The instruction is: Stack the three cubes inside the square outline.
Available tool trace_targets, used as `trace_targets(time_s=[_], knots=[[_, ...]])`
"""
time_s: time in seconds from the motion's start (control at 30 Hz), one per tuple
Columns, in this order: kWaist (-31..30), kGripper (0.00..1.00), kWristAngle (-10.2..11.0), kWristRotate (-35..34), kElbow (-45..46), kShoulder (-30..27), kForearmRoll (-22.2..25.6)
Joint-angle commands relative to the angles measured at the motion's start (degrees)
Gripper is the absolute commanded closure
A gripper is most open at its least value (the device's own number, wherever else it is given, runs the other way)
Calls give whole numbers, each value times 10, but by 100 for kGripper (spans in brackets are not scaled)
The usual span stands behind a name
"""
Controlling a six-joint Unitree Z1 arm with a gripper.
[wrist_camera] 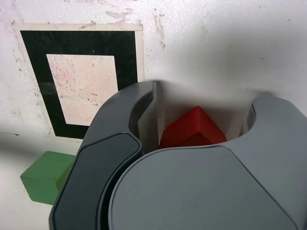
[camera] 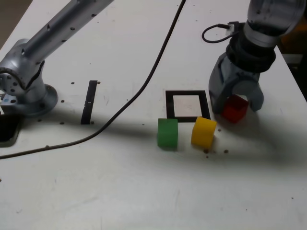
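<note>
The red cube (camera: 235, 110) (wrist_camera: 192, 129) rests on the white table just off the exterior view's right of the square outline (camera: 187, 106) (wrist_camera: 81, 81). My gripper (camera: 236, 106) (wrist_camera: 209, 96) is lowered over it, open, one finger on each side with a gap showing beside the cube. The outline's pale centre is bare. In front of it lie the green cube (camera: 167, 133) (wrist_camera: 45, 175) and the yellow cube (camera: 204, 132), side by side and a little apart. In the wrist view the gripper body hides the yellow cube.
A straight black tape strip (camera: 89, 101) lies at the exterior view's left, near the arm's base (camera: 26, 91). A black cable (camera: 144, 86) curves across the table from the back to the left edge. The table's right edge runs close behind the gripper.
</note>
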Motion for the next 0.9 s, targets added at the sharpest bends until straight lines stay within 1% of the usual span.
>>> trace_targets(time_s=[0.0,0.23,0.47,0.67,0.87], knots=[[1,72,3,1,0,-6,3],[1,74,16,2,7,-31,16],[1,74,31,3,37,-87,43],[1,74,35,16,111,-154,51],[-3,74,30,38,206,-215,39]])
